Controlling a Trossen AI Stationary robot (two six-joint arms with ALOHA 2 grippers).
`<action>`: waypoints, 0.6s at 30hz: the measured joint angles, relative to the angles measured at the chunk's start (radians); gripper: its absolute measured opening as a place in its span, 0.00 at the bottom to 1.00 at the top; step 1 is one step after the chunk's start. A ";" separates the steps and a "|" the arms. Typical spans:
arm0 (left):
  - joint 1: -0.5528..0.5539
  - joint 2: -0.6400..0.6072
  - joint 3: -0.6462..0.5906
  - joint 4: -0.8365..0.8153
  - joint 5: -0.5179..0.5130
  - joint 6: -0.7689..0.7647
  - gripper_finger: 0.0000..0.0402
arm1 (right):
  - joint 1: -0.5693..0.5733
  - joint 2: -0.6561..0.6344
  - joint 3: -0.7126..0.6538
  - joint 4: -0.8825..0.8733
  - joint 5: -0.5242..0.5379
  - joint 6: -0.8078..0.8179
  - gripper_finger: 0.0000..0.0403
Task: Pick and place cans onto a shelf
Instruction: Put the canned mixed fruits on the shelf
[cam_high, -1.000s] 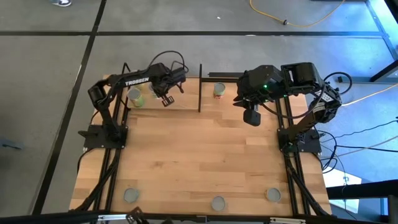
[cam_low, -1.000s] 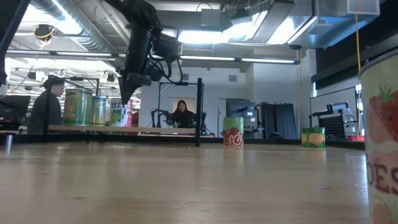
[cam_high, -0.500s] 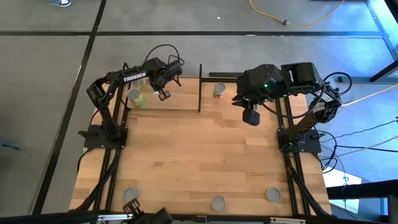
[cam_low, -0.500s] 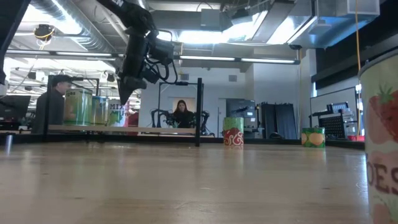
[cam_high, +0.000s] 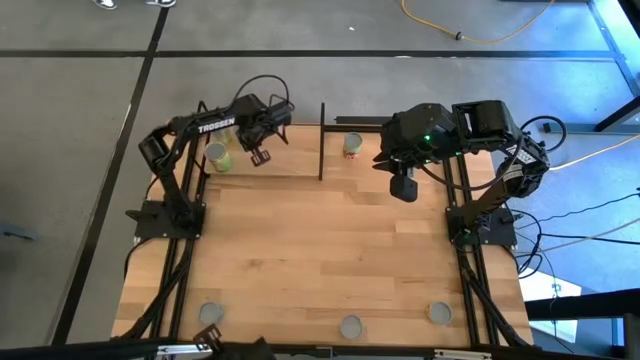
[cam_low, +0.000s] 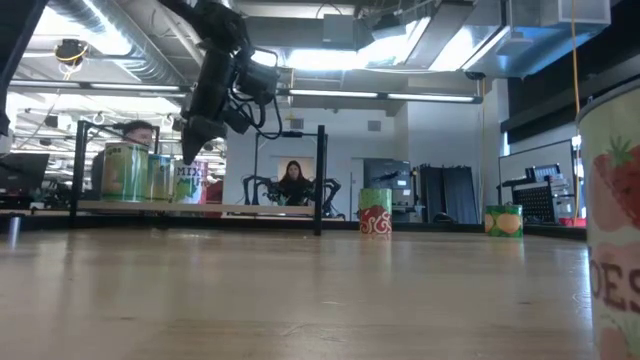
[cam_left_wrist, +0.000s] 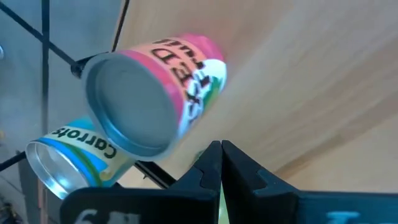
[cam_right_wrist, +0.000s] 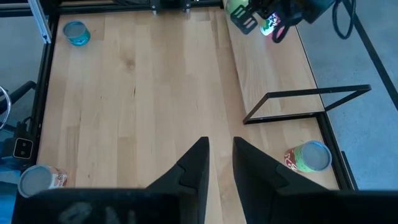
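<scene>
1. Hovering above the shelf at the table's 11 o'clock corner, the left gripper has its fingers pressed together with nothing between them.
2. Just past those fingertips, the left wrist view shows a pink-labelled can on the shelf plank, and touching it a blue-and-green can marked "Carrots".
3. From above, a green-labelled can stands on the shelf just at 9 o'clock of the left gripper; the low view shows a row of cans on the plank, with the gripper hanging above the row's end.
4. The right gripper waits over the table at about 1 o'clock, its fingers parted and gripping nothing.
5. At 12 o'clock on the far edge stands a red-and-green can, seen in the low view as well, beside the shelf's black end rod.
6. Another green can stands farther off toward the low view's right.
7. Along the near edge, at 6 o'clock, 3 more cans stand well apart: 1 at 7 o'clock, 1 at 6 o'clock, 1 at 5 o'clock.
8. A strawberry-labelled can stands close to the low camera.
9. A person sits in the room beyond the table.
</scene>
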 joint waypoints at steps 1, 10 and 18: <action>0.009 0.001 0.000 0.001 0.000 0.000 0.00 | 0.000 0.000 0.000 0.000 0.000 0.000 0.18; 0.066 0.001 0.000 0.040 -0.001 0.003 0.00 | 0.000 0.000 0.000 0.001 0.000 0.000 0.18; 0.072 0.001 0.000 0.053 -0.001 0.023 0.00 | 0.000 0.000 0.000 0.001 0.000 0.000 0.18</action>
